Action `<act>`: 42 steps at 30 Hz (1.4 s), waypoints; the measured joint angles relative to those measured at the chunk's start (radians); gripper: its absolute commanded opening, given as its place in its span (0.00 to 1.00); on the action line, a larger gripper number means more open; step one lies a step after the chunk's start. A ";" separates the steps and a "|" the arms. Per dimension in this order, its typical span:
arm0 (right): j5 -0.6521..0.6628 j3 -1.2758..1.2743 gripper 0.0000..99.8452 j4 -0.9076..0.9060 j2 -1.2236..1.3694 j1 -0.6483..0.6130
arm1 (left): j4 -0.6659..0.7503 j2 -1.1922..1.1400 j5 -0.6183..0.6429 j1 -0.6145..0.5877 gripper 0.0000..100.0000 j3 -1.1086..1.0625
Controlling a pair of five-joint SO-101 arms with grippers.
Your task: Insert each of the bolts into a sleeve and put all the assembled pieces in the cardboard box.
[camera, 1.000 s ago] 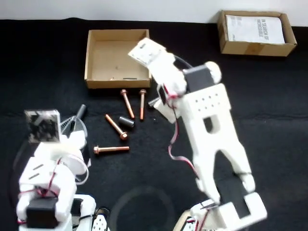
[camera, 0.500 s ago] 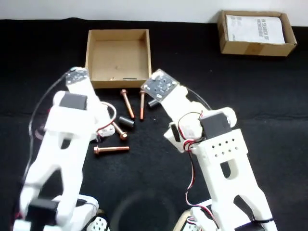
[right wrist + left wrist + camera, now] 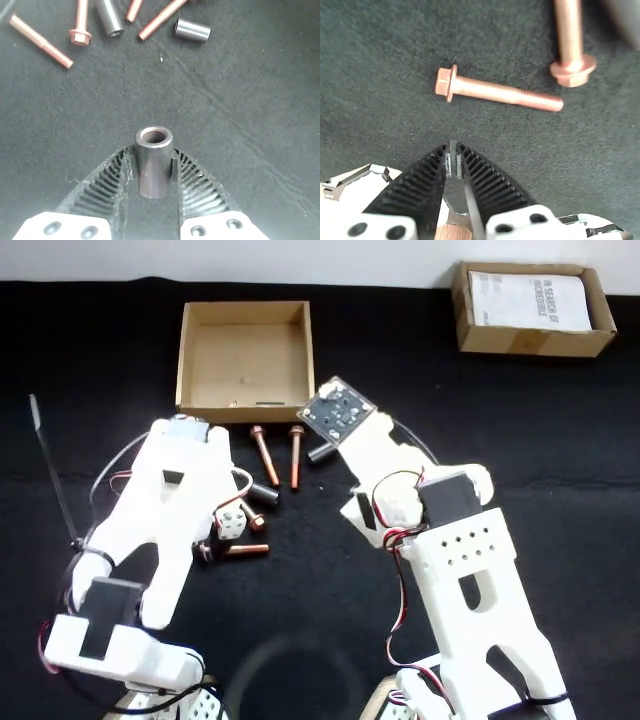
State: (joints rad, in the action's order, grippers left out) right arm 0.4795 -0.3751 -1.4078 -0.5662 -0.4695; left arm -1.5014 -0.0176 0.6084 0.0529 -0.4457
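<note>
Nearest bolt lies just ahead of closed left jaws, axis crosswise; right jaws grip sleeve, bore outward.

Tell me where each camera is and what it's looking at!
High view: above the table, looking down on the box, bolts, left arm and right arm.
Left wrist view: on the left arm's wrist, looking past the left tool at a bolt lying on the table.
Right wrist view: on the right arm's wrist, looking past the right tool, which grips a sleeve, toward more bolts.
Shared: that bolt shows in the high and left wrist views.
</note>
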 measured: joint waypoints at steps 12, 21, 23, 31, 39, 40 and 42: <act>0.000 0.000 0.01 0.011 0.000 0.000 | 0.086 -0.141 0.000 -0.044 0.01 -0.009; 0.000 0.000 0.01 0.011 0.000 0.000 | 0.235 -0.232 0.003 -0.044 0.01 -0.009; 0.000 0.000 0.01 0.011 0.000 0.000 | 0.265 -0.239 0.003 -0.044 0.01 -0.011; 0.000 -0.002 0.01 0.011 0.000 0.000 | 0.331 -0.256 0.003 -0.044 0.01 0.117; 0.000 -0.002 0.01 0.011 0.000 0.000 | 0.674 -0.261 0.005 -0.074 0.01 0.181; 0.000 -0.008 0.01 0.012 0.000 0.000 | 0.692 -0.261 0.005 -0.074 0.01 0.181; 0.000 -0.032 0.01 0.032 0.000 0.000 | 0.704 -0.261 0.002 -0.072 0.01 0.175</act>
State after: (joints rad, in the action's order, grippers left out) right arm 0.4795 -0.4074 -1.3755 -0.5662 -0.4695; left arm -0.7971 -0.2785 0.6099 -0.0192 -0.2708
